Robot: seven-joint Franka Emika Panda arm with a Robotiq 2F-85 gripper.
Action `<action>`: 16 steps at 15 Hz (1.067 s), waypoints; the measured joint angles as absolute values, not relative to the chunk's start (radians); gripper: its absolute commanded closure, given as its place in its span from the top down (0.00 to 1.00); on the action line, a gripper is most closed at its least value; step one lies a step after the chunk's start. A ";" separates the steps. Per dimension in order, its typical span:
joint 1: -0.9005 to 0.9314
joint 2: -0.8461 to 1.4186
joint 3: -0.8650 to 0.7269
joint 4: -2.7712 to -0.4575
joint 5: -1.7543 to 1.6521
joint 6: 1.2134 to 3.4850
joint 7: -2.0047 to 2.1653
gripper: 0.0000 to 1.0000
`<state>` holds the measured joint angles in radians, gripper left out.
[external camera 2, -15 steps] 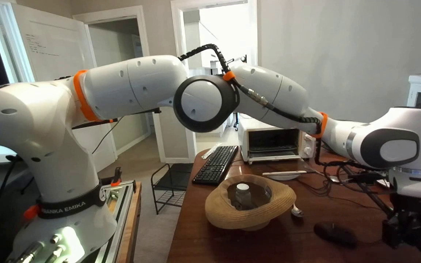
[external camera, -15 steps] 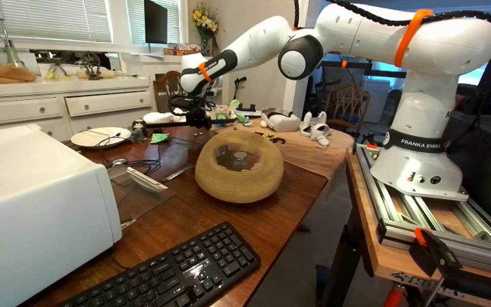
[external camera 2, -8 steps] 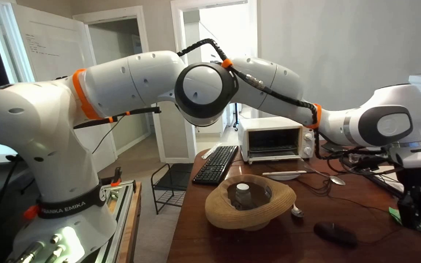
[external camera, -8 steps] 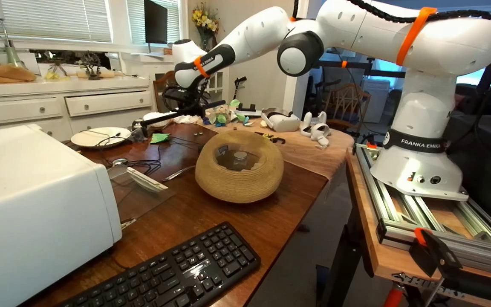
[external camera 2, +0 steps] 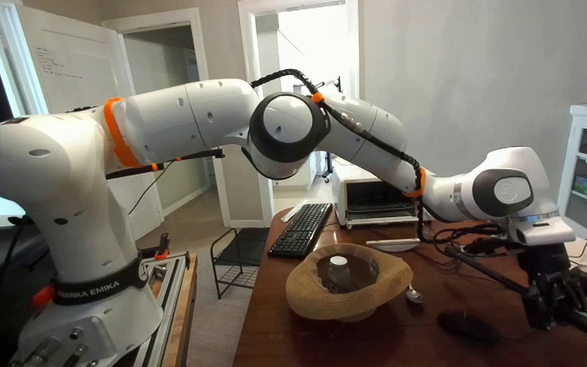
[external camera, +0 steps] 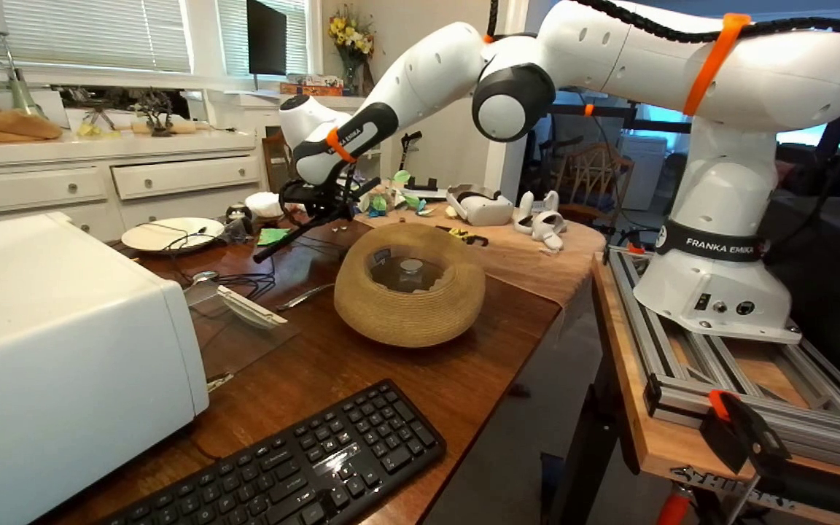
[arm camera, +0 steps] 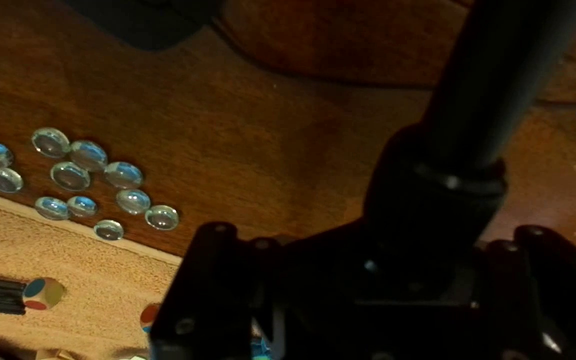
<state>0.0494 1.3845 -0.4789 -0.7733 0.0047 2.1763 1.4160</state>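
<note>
A long black rod [arm camera: 498,75] crosses the black tool [external camera 2: 557,311], its grip unclear; dipping low could scatter rounded clear-glass beads [arm camera: 71,176].

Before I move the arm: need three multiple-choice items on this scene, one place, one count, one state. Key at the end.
1. Where is the black rod?
A) on the keyboard
B) in the hand
C) inside the hat

2. How many glass pebbles show in the wrist view?
A) three
B) six
C) eleven

3. How does the oven stand?
A) open
B) shut
C) tipped on its back

Key:
1 B, since the rod juts out on both sides of the hand in both exterior views.
2 C, since eleven separate rims can be counted there.
3 A, since its door is lowered and the inside shows in an exterior view.
</note>
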 measured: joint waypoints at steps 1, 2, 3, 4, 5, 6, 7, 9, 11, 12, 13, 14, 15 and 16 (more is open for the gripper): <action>0.055 1.386 -0.483 -0.780 0.004 2.176 1.416 0.00; 0.062 1.386 -0.489 -0.788 0.004 2.176 1.416 0.00; 0.067 1.386 -0.494 -0.794 0.004 2.176 1.416 0.00; 0.072 1.387 -0.496 -0.797 0.004 2.175 1.416 0.00; 0.077 1.388 -0.498 -0.797 0.004 2.170 1.417 0.00; 0.084 1.390 -0.503 -0.796 0.004 2.163 1.421 0.00; 0.091 1.392 -0.505 -0.795 0.004 2.157 1.427 0.00; 0.104 1.397 -0.507 -0.787 0.004 2.145 1.435 0.00; 0.118 1.400 -0.507 -0.777 0.004 2.127 1.442 0.00; 0.124 1.402 -0.507 -0.768 0.004 2.117 1.446 0.00; 0.131 1.405 -0.507 -0.759 0.004 2.110 1.450 0.00; 0.137 1.407 -0.507 -0.752 0.004 2.105 1.452 0.00; 0.143 1.410 -0.507 -0.743 0.004 2.096 1.455 0.00; 0.142 1.412 -0.491 -0.730 -0.019 2.079 1.468 0.00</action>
